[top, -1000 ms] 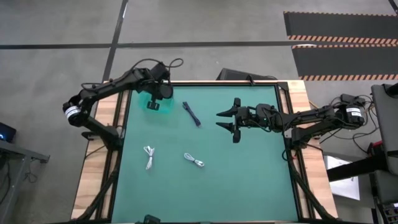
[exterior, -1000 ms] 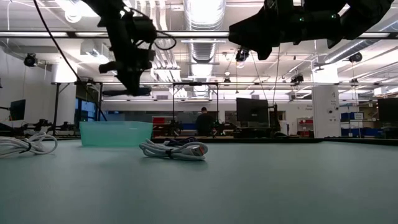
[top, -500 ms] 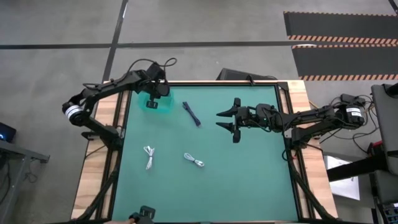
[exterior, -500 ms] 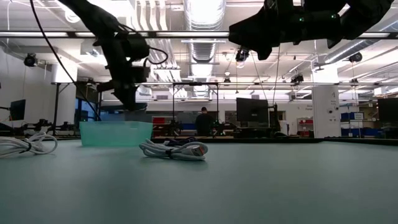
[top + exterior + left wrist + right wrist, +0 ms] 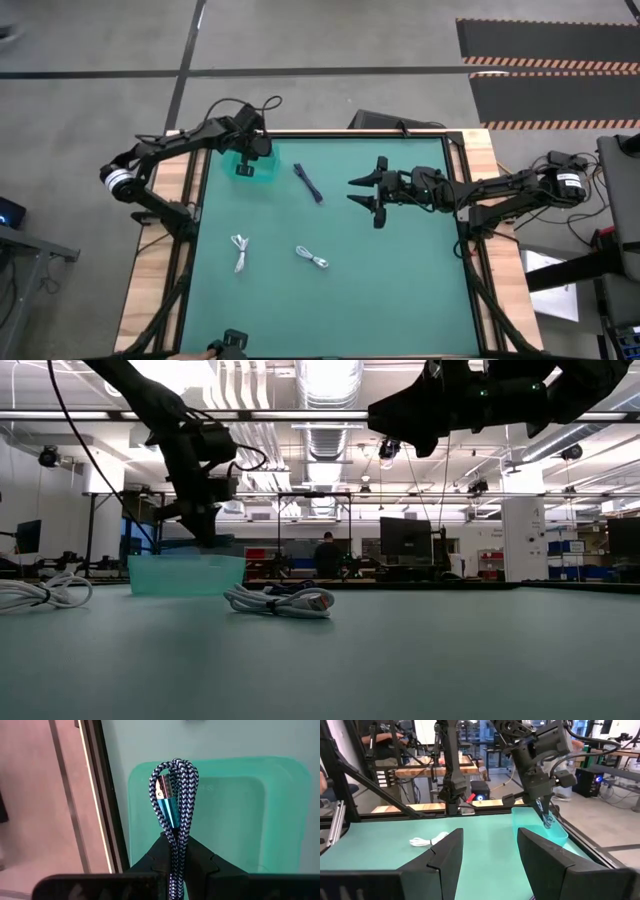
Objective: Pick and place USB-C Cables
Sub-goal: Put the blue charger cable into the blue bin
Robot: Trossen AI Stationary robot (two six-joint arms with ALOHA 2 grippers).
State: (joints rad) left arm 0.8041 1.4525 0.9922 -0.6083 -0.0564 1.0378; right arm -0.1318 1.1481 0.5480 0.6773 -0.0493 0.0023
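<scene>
Left wrist view: left gripper (image 5: pixel 176 851) clamps braided cable (image 5: pixel 175 795) above tray (image 5: pixel 250 810).

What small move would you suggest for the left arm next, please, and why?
Probably open the left claw to drop the braided cable. It is pinched between the fingers and hangs right above the teal tray, which looks empty. The right claw waits open over mid-table.

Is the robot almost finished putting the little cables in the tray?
Not yet. The translucent teal tray looks empty, so nothing is placed so far. In hand: the left gripper holds a dark blue braided cable right above it. Left on the green mat: two white bundled cables and one dark cable. The right gripper waits open above the mat.
</scene>
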